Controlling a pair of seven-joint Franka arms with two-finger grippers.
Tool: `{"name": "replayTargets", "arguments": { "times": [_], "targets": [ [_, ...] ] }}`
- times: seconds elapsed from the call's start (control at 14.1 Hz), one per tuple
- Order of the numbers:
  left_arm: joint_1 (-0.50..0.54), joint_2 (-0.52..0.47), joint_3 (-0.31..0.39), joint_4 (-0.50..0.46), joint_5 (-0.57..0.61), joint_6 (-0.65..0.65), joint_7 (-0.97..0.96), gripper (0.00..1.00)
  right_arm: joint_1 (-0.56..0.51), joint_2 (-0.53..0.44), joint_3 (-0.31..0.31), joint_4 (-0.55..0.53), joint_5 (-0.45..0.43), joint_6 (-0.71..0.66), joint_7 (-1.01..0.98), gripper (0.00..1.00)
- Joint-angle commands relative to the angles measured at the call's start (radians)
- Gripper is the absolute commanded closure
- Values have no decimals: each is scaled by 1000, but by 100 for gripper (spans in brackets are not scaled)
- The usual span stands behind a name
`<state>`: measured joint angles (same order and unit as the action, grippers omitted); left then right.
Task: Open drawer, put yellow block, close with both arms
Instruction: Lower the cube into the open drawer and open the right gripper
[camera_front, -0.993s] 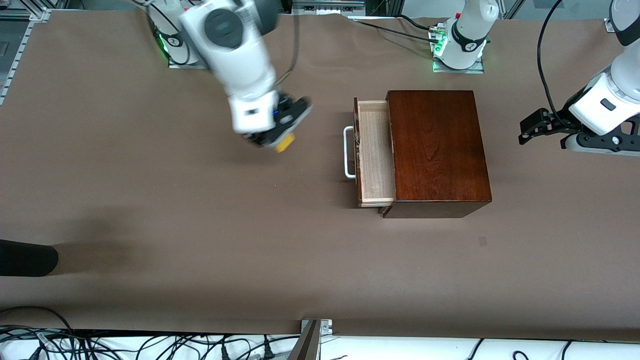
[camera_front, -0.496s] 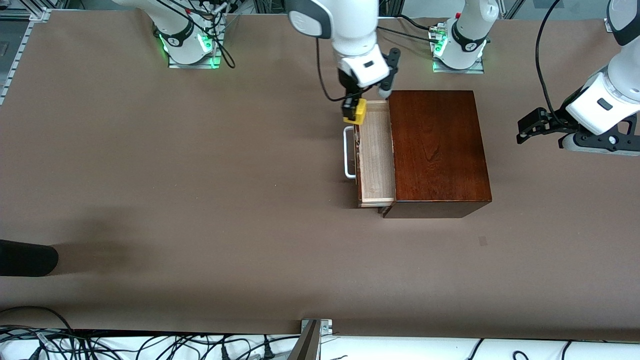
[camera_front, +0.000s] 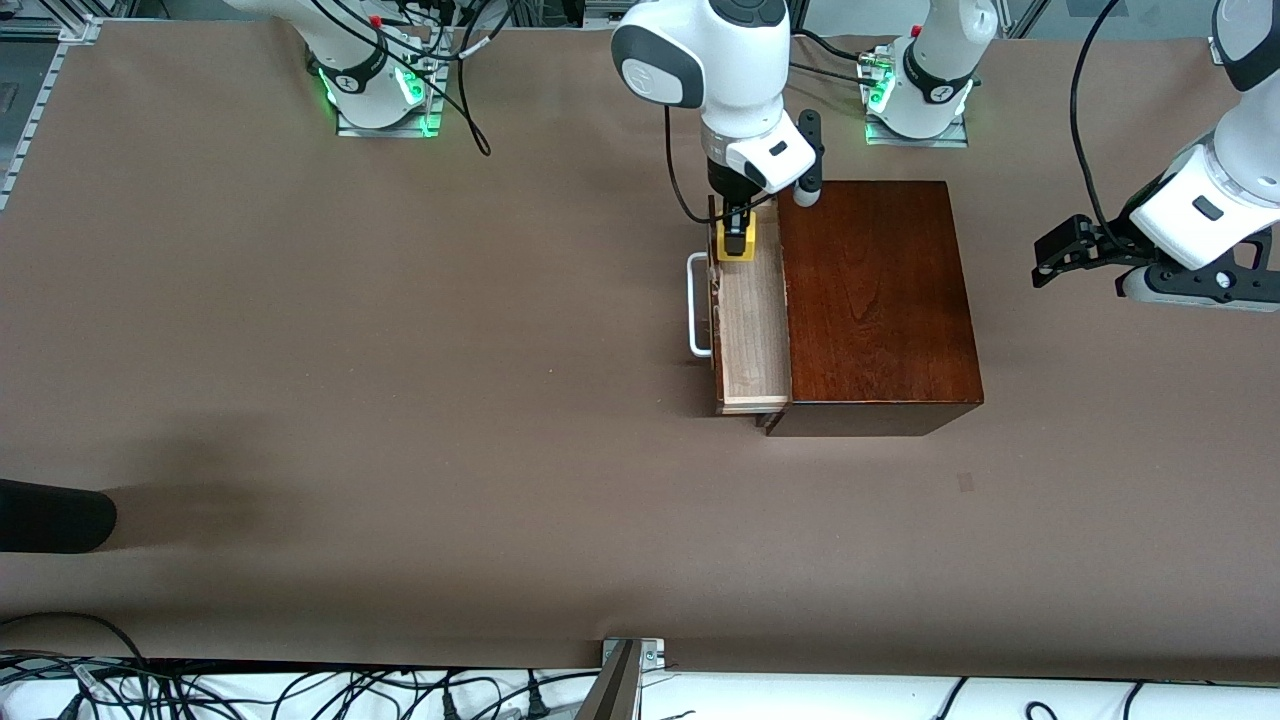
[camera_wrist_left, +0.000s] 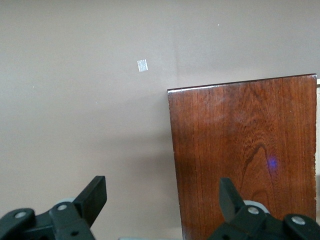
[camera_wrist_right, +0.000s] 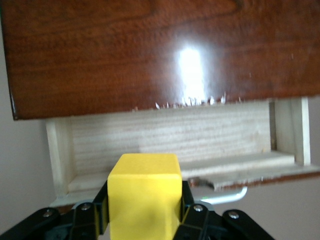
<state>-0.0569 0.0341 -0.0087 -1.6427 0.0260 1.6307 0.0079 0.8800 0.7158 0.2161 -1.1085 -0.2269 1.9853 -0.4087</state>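
Note:
The dark mahogany box (camera_front: 878, 300) stands mid-table with its pale wood drawer (camera_front: 752, 330) pulled open toward the right arm's end, white bar handle (camera_front: 697, 305) in front. My right gripper (camera_front: 737, 238) is shut on the yellow block (camera_front: 738, 246) and holds it over the drawer's end nearest the robot bases. In the right wrist view the block (camera_wrist_right: 145, 197) sits between the fingers above the open tray (camera_wrist_right: 170, 145). My left gripper (camera_front: 1062, 255) is open and empty, hovering beside the box toward the left arm's end; its wrist view shows the box top (camera_wrist_left: 245, 155).
A black object (camera_front: 55, 515) pokes in at the table's edge toward the right arm's end. A small pale tape mark (camera_front: 965, 482) lies on the brown table nearer the front camera than the box. Cables run along the near edge.
My right arm has swung from the open table over to the drawer, carrying the yellow block, and now holds it above the tray. The left arm has barely moved.

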Motion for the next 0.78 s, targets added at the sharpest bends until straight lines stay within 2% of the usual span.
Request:
{"name": "replayTargets", "arguments": {
  "times": [0.0,0.71],
  "targets": [
    [5,-7,-5,9,-11,-15,1,0,24,56,-9,47,-19,39,-35,100],
    [5,-5,-5,9,-12,-15,-5,0,31,120,-11,45,-32,44,-62,100]
  ]
}}
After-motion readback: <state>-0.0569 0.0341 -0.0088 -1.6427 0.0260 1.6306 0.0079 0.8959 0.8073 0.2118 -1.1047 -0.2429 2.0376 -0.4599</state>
